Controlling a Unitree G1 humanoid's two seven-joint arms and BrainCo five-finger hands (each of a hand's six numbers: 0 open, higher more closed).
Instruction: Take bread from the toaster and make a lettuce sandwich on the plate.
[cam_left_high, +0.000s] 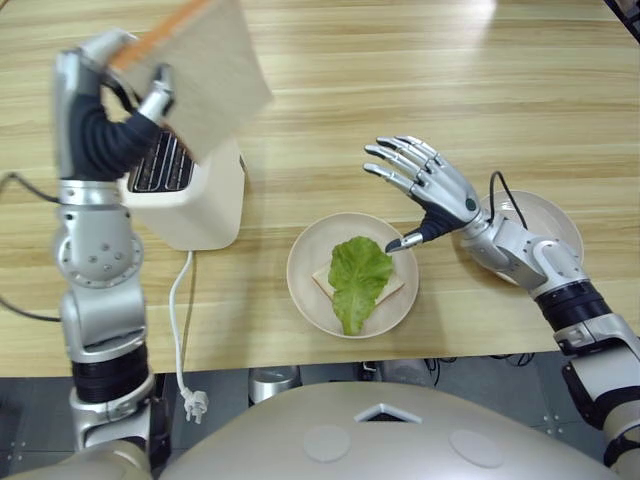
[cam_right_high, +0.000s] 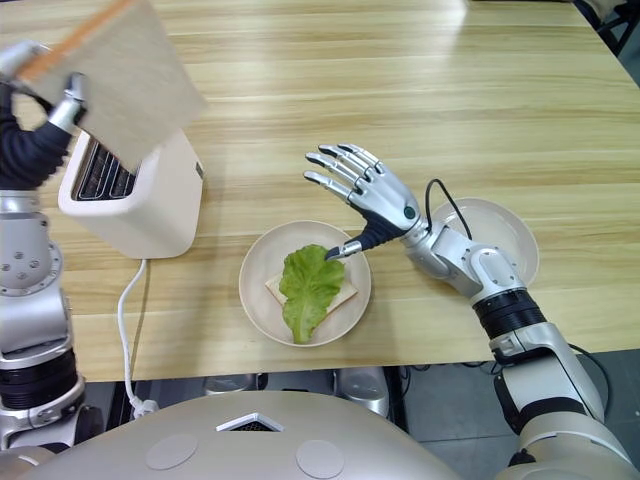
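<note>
Tan bread slice (cam_left_high: 215, 80) edge-pinched in left hand (cam_left_high: 100, 75), 10 o'clock; may slip, shoving lettuce (cam_left_high: 358, 280) off plate (cam_left_high: 300, 290); right hand (cam_left_high: 435, 185) spread, 3 o'clock.

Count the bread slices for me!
2. One bread slice is in the left hand above the toaster; the other lies on the plate under the lettuce leaf. The toaster slots might hide more.

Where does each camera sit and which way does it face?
Left eye view: head's left eye, facing forward and down at the table; left hand holding a bread slice over the toaster, right hand open by the plate.
Right eye view: head's right eye, same aim, same two hands.
Shared: whole scene, barely offset.
</note>
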